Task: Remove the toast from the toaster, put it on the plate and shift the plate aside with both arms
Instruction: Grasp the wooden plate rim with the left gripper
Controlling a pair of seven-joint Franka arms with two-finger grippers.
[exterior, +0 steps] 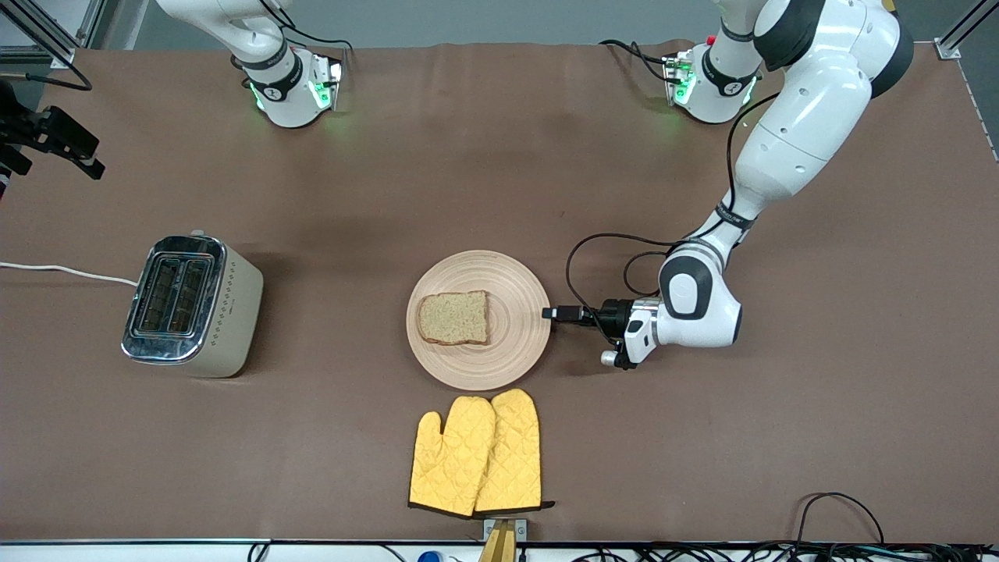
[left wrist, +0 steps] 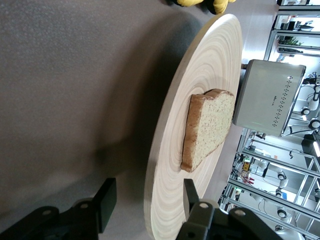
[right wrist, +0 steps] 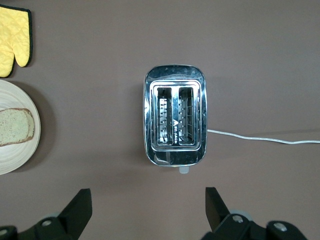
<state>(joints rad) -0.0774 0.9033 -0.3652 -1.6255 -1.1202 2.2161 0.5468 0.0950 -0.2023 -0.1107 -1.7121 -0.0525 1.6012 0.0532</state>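
The toast (exterior: 453,318) lies flat on the round beige plate (exterior: 517,347) in the middle of the table. My left gripper (exterior: 550,314) is low at the plate's rim on the side toward the left arm's end. In the left wrist view the left gripper (left wrist: 148,192) is open, with one finger (left wrist: 105,202) on either side of the plate's rim (left wrist: 165,150), and the toast (left wrist: 207,125) lies farther in. My right gripper (right wrist: 148,210) is open and empty, high over the table by the toaster (right wrist: 175,115). It shows at the edge of the front view (exterior: 58,140).
The steel toaster (exterior: 191,308) stands toward the right arm's end, slots up and empty, its white cord (exterior: 62,271) trailing off the table. Two yellow oven mitts (exterior: 478,457) lie nearer the front camera than the plate. The brown table cover (exterior: 780,437) surrounds them.
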